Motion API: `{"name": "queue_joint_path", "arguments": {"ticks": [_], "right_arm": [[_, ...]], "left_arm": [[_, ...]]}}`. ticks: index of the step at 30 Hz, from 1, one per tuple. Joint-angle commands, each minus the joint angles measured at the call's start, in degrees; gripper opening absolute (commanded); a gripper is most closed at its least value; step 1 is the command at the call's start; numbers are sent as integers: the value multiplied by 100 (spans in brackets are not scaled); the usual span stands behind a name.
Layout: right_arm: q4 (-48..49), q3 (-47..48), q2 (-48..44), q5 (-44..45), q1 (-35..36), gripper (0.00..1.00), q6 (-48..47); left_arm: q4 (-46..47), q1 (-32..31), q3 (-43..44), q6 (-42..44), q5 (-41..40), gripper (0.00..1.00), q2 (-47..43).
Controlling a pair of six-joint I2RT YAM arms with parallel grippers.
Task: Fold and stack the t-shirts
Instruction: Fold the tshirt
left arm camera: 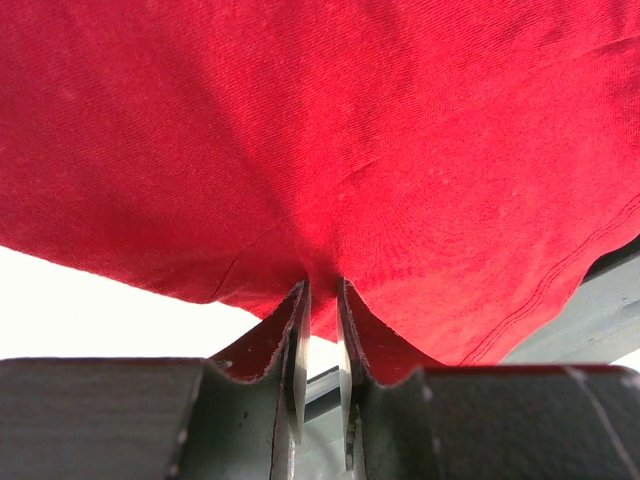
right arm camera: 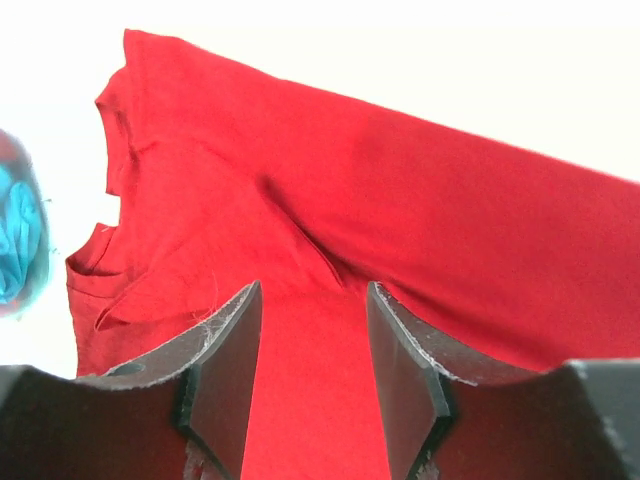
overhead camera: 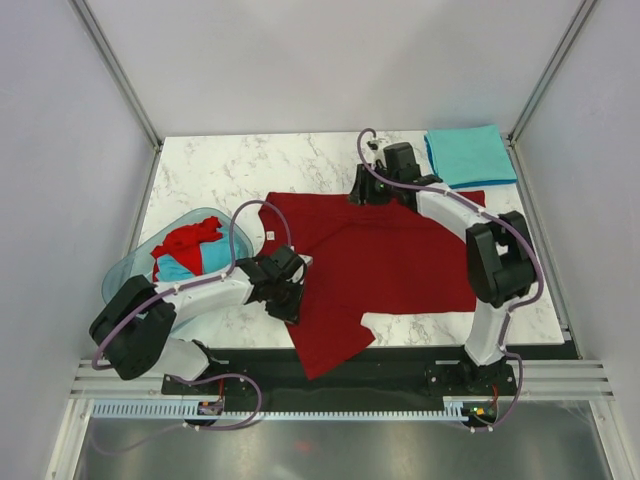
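Translucent blue-green plastic basin [overhead camera: 125, 275], left, holds crumpled red and teal tees [overhead camera: 190, 248]. Left gripper [left arm camera: 320, 292] is clamped on the near-left edge of the dark red cotton t-shirt [overhead camera: 380, 255], spread mid-table. This looks like the flattening stage. Right gripper [right arm camera: 313, 300] hovers over the far edge, jaws apart; the next move probably calls for a pinch there. Folded teal t-shirt [overhead camera: 470, 155] lies far right. No writing is legible.
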Motion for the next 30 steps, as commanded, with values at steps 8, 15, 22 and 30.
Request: {"name": "queue_joint_path", "arguments": {"ticks": [8,15,22,30], "right_arm": [[-49,1681,1471,-1242,282,54,-937],[-472,2465,2236,-1260,458,55,-1342],[-789,2958,2703,-1365,554,54,-1571],[-886,2897,2650,-1023,686,52,-1834]], "left_arm": [[142,17,-139,-188,-9,24,-660],[-324,789,809,65,51,33,-847],[-316,2011,1540,725,544,36,-285],[-245,2188,2155,945,729,35,594]]}}
